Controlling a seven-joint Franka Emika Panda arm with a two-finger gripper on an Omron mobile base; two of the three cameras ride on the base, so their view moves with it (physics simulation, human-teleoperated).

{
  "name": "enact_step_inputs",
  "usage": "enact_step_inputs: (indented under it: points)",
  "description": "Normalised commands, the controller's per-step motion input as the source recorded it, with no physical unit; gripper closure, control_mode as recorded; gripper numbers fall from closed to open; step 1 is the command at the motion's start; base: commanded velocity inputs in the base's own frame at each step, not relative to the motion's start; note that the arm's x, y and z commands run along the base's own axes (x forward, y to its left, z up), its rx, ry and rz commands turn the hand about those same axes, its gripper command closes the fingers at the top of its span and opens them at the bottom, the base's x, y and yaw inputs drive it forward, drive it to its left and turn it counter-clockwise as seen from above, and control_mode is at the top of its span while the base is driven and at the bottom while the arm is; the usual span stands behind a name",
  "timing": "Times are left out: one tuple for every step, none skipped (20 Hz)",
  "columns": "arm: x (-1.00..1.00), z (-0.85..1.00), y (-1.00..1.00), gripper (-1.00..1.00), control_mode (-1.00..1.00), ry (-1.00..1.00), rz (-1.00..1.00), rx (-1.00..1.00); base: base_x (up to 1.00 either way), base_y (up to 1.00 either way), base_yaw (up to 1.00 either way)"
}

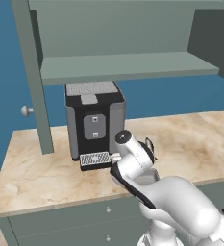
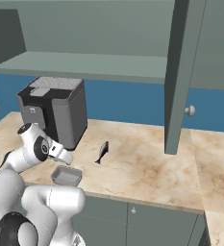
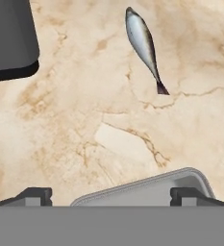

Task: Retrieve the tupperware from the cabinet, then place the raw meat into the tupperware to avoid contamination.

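Now the tupperware (image 2: 66, 176) sits on the counter (image 2: 147, 168) at lower left of the right base view, w/ the gripper (image 3: 111, 196) spread open just above it, holding nothing. Raw meat (image 3: 143, 44) lies apart, upper centre of hand view; no readable labels or writing.

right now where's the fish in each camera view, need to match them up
Left base view: I cannot find it on the counter.
Right base view: the fish lies mid-counter, right of the coffee machine, beyond the tupperware.
Hand view: fish at upper centre, apart from the tupperware at bottom.
Shared landmark: the coffee machine.
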Motion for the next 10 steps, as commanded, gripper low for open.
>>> enact_step_inputs:
  points:
    - [0.0,0.01,0.0,-1.0,-1.0,-0.01,0.0,0.0,0.0,0.0,0.0]
    - [-0.01,0.06,0.0,-1.0,-1.0,0.0,0.0,0.0,0.0,0.0,0.0]
    - [-0.01,0.09,0.0,-1.0,-1.0,0.0,0.0,0.0,0.0,0.0,0.0]
    - [0.0,0.09,0.0,-1.0,-1.0,0.0,0.0,0.0,0.0,0.0,0.0]
    - [0.0,0.1,0.0,-1.0,-1.0,0.0,0.0,0.0,0.0,0.0,0.0]
    - [0.0,0.12,0.0,-1.0,-1.0,0.0,0.0,0.0,0.0,0.0,0.0]
    - [0.0,0.16,0.0,-1.0,-1.0,0.0,0.0,0.01,0.0,0.0,0.0]
    - [0.0,0.2,0.0,-1.0,-1.0,0.0,0.0,0.01,0.0,0.0,0.0]
    - [0.0,0.24,-0.02,-1.0,-1.0,0.0,0.0,0.02,0.0,0.0,0.0]
    - [0.0,0.26,-0.09,-1.0,-1.0,0.0,0.0,0.02,0.0,0.0,0.0]
